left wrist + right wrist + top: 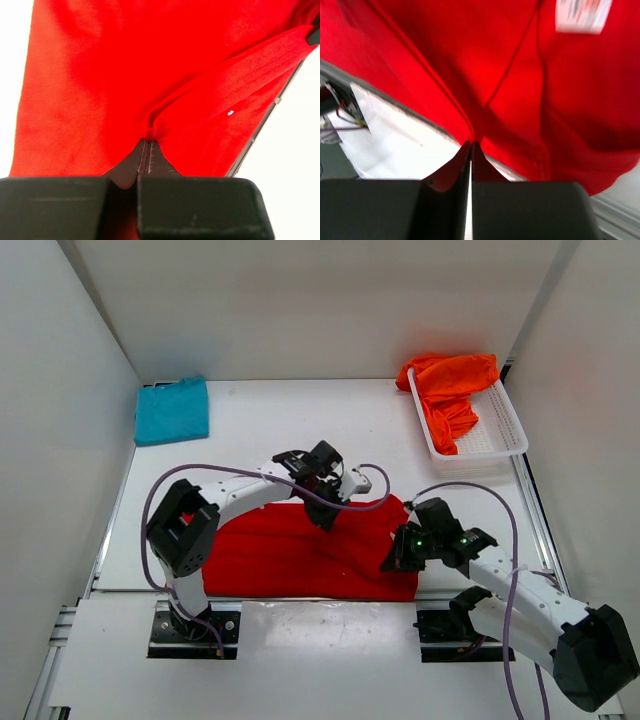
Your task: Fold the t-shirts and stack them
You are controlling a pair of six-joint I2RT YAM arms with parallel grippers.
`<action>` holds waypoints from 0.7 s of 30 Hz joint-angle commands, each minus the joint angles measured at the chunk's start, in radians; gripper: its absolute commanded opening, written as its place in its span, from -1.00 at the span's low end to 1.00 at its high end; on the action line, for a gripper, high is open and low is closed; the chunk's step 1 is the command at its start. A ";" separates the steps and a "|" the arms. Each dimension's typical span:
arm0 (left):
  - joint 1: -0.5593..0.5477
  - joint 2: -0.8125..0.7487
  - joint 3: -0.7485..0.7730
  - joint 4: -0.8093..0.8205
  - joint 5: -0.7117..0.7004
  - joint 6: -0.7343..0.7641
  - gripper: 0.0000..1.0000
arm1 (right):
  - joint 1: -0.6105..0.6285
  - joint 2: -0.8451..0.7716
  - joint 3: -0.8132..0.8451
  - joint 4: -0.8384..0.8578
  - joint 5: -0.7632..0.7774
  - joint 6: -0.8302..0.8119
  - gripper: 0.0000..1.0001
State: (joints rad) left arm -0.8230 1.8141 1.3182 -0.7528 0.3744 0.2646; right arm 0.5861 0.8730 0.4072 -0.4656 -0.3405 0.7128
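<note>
The red t-shirt (290, 555) lies spread at the near middle of the table. At its far edge my left gripper (325, 515) is shut on a pinched fold of the red cloth (150, 131). My right gripper (393, 558) is shut on the shirt's right edge (472, 137), lifted a little; a white label (582, 15) shows on the cloth. The teal-blue t-shirt (172, 410) lies folded at the far left. The orange t-shirt (450, 385) sits crumpled in and over the basket.
A white mesh basket (495, 430) stands at the far right by the right wall. White walls close the table at left, back and right. Purple cables (250, 472) loop over both arms. The table's near edge runs just in front of the shirt.
</note>
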 commanded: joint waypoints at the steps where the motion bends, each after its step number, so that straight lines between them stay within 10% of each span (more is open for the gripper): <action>1: 0.019 -0.070 -0.023 0.043 -0.009 -0.028 -1.00 | -0.037 0.043 0.077 0.036 -0.011 -0.065 -1.00; 21: 0.059 -0.070 -0.102 0.151 -0.144 -0.091 -1.00 | -0.198 0.362 0.239 0.159 0.054 -0.268 -1.00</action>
State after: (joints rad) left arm -0.7567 1.7763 1.2301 -0.6292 0.2554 0.1749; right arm 0.3996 1.2217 0.6106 -0.3378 -0.3084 0.4915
